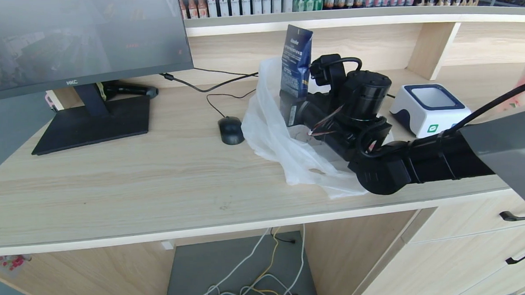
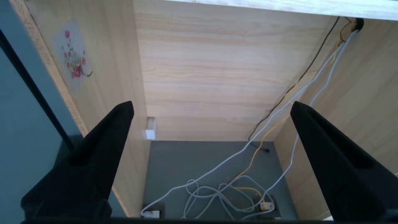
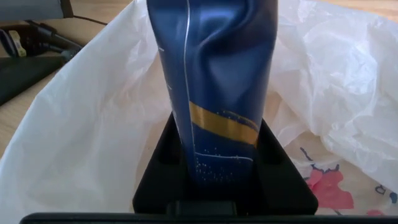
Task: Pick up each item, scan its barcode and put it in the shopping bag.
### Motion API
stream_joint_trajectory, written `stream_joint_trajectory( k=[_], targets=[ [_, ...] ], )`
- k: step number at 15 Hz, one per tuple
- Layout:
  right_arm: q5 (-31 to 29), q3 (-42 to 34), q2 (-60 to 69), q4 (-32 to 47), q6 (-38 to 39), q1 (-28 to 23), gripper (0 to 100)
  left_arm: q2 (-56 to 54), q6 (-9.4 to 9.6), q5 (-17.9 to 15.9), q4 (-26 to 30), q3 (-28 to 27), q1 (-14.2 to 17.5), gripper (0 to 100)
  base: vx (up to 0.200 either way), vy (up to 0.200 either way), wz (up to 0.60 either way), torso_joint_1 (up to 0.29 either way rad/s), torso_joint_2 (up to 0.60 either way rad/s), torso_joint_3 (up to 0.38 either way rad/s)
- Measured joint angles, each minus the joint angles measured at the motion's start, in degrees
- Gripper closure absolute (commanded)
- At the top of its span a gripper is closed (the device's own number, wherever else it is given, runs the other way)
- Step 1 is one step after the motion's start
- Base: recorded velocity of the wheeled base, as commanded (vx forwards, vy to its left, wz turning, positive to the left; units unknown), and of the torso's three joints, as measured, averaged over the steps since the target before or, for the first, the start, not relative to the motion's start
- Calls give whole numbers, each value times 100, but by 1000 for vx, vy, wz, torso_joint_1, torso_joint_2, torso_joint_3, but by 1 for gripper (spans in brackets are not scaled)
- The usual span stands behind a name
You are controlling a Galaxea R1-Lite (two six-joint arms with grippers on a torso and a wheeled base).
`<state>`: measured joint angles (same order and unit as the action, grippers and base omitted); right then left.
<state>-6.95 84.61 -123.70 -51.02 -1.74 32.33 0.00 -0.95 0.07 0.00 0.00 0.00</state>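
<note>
A tall dark blue pouch (image 1: pixel 295 66) stands upright over the mouth of the white plastic shopping bag (image 1: pixel 271 138) on the wooden counter. My right gripper (image 1: pixel 294 113) is opening around the pouch's lower end. In the right wrist view the blue pouch (image 3: pixel 214 81) with its gold band rises between the black fingers (image 3: pixel 163 155), with the white bag (image 3: pixel 93 143) spread behind and below. A white barcode scanner (image 1: pixel 429 109) sits on the counter to the right of the arm. My left gripper (image 2: pixel 208 162) hangs open below the counter, facing the cabinet's wooden back panel, holding nothing.
A monitor (image 1: pixel 80 40) on a black stand occupies the counter's left; a black mouse (image 1: pixel 230 130) lies just left of the bag, with cables behind. A raised shelf ledge (image 1: pixel 363 16) backs the counter. Loose cables (image 2: pixel 230 186) lie on the floor under it. Drawers (image 1: pixel 514 238) are at lower right.
</note>
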Motion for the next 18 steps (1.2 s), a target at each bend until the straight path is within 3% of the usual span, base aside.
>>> stream_joint_trajectory(
  k=[18],
  targets=[
    [2, -20, 372, 24, 27, 0, 0, 0, 0, 0, 0, 0, 0, 0, 0, 0, 0, 0, 0, 0]
  ],
)
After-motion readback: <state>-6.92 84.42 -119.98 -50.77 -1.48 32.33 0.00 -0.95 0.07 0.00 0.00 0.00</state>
